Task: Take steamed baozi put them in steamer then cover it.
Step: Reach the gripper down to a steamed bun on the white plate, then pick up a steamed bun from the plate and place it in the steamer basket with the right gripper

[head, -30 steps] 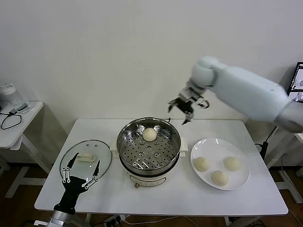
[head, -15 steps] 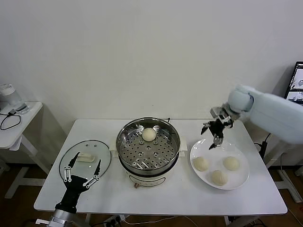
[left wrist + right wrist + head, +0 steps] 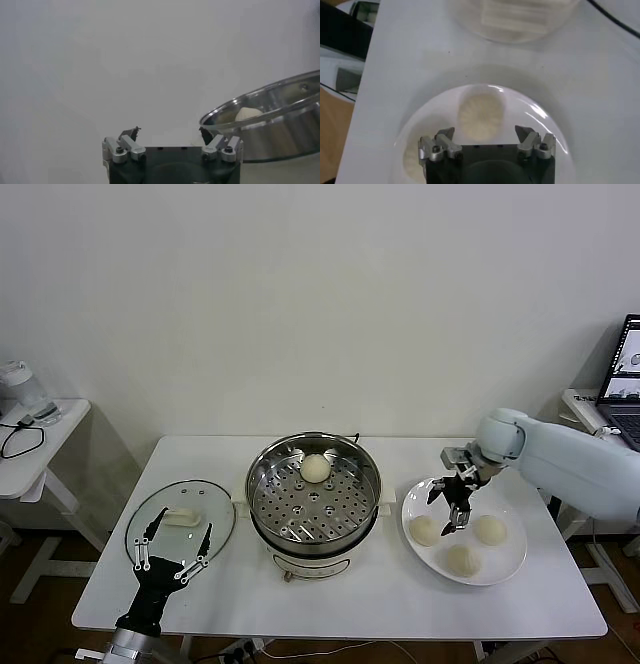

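The steamer [image 3: 262, 484] stands mid-table with one steamed baozi [image 3: 316, 468] on its perforated tray. Three more baozi [image 3: 425, 530] [image 3: 489, 529] [image 3: 463, 558] lie on the white plate [image 3: 510, 496] to its right. My right gripper [image 3: 447, 506] hangs open just above the plate, over the baozi nearest the steamer. In the right wrist view that baozi [image 3: 481, 115] lies just ahead of the open right gripper [image 3: 485, 134], untouched. My left gripper [image 3: 174, 544] is parked open at the table's front left and holds nothing. Its wrist view shows the left gripper [image 3: 169, 132], the steamer [image 3: 280, 135] and the baozi inside [image 3: 248, 114].
The glass lid [image 3: 215, 504] with its white handle [image 3: 181, 517] lies flat left of the steamer, just beyond the left gripper. A small side table [image 3: 40, 434] stands far left. A laptop [image 3: 625, 374] sits at the far right.
My right arm swung from above the steamer's far right side across and down to the plate, staying open. The left arm has not moved.
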Available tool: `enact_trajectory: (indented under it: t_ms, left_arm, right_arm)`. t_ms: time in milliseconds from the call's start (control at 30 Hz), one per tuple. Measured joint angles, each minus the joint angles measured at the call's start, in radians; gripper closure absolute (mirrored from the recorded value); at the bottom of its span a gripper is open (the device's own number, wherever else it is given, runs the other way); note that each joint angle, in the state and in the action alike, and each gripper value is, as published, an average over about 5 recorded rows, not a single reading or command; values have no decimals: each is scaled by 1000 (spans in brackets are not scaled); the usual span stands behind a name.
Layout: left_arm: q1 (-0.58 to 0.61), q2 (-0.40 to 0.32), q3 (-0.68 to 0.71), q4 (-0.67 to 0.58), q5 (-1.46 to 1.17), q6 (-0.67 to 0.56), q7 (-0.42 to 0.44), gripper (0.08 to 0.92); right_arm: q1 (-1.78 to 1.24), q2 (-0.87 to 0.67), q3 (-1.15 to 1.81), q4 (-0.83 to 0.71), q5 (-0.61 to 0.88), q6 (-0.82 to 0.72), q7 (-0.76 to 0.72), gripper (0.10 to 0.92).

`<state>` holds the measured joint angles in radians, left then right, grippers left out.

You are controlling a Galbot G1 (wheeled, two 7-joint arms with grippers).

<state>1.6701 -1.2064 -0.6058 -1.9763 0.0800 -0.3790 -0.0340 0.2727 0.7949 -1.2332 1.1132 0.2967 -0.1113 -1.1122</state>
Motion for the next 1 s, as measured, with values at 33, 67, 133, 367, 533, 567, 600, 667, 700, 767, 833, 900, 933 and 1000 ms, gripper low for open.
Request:
enact_trajectory:
  t_ms: [33, 67, 133, 367, 533, 567, 600, 667, 700, 767, 833, 900, 933, 1000]
  left_arm:
    - [0, 0, 0, 1, 0, -1, 0, 177]
    - [0, 0, 0, 2, 0, -1, 0, 177]
    - [-1, 0, -1, 4, 0, -2, 0, 177]
    - [-2, 1, -3, 7, 0, -4, -1, 177]
    - [-2, 0, -4, 8, 0, -4, -1, 177]
    - [-2, 0, -4, 8, 0, -5, -1, 177]
    - [-2, 0, -4, 8, 0, -5, -1, 177]
    - [-2, 0, -5, 8, 0, -5, -1, 177]
    - [-2, 0, -5, 8, 0, -5, -2, 177]
    - [-2, 0, -5, 8, 0, -5, -2, 177]
    - [-3, 0, -4, 7, 0, -5, -2, 177]
    - [-3, 2, -3, 6, 0, -5, -2, 177]
    - [-4, 3, -2, 5, 0, -5, -2, 177]
    - [-7, 5, 1, 4, 0, -4, -3, 177]
  right_arm:
    - [-6, 4, 2, -4, -2, 0, 3, 203]
    - [-12, 8, 4, -8, -3, -1, 5, 203]
    - [-23, 17, 8, -16, -8, -1, 9, 203]
    - [-53, 42, 14, -34, -26, -2, 16, 221]
    - [-60, 46, 19, -38, -37, -3, 19, 297]
    - [-61, 46, 19, -38, -39, -3, 20, 306]
    - [-60, 45, 19, -37, -41, -3, 20, 315]
    - [-57, 43, 17, -34, -43, -3, 19, 331]
    - [-54, 41, 16, -31, -43, -4, 18, 335]
    - [-42, 35, 11, -22, -44, -4, 14, 342]
    - [-23, 29, 6, -12, -45, -4, 6, 345]
    - [3, 27, -1, -2, -45, -3, -7, 346]
    - [19, 28, -6, 3, -44, -2, -15, 346]
    - [60, 32, -17, 10, -39, -1, -36, 347]
